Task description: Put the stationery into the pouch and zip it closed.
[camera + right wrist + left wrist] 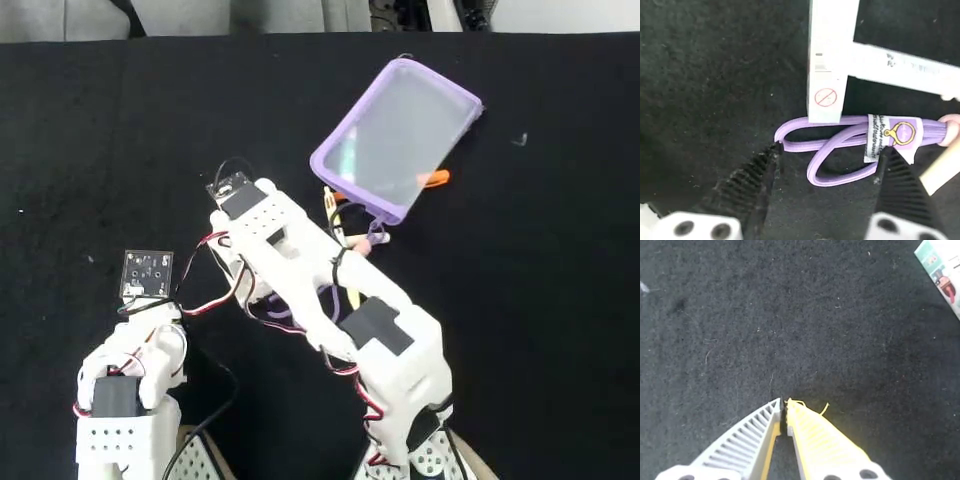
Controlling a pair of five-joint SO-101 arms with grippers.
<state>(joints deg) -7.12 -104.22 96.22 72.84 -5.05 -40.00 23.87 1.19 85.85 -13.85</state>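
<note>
Handling light and limp, by the look of its build: the pouch [395,135], a purple fabric border around a frosted translucent face with rounded corners, lies flat and tilted on the black table [120,130], toward the far right and well apart from both arm bases. The plastic face is likely slick and will probably buckle under a pinch. The stitched border or the strap should give the surer hold. At its near corner, apparently attached, is a purple loop strap [840,150], a soft flat cord doubled on itself that carries a white printed tag [892,137]. A pull on it would likely drag the pouch rather than lift it. An orange item [437,178] shows at the pouch's near edge, poking out or lying under, which one cannot be told. Beside the strap lie a pencil end [942,160], stiff and apt to roll, and a white flat strip [832,60], rigid, its kind uncertain. The right gripper [829,156] has its fingers spread wide, low over the table, straddling the strap and holding nothing. The left gripper [785,407] has its fingers pressed together, empty, over the table.
</note>
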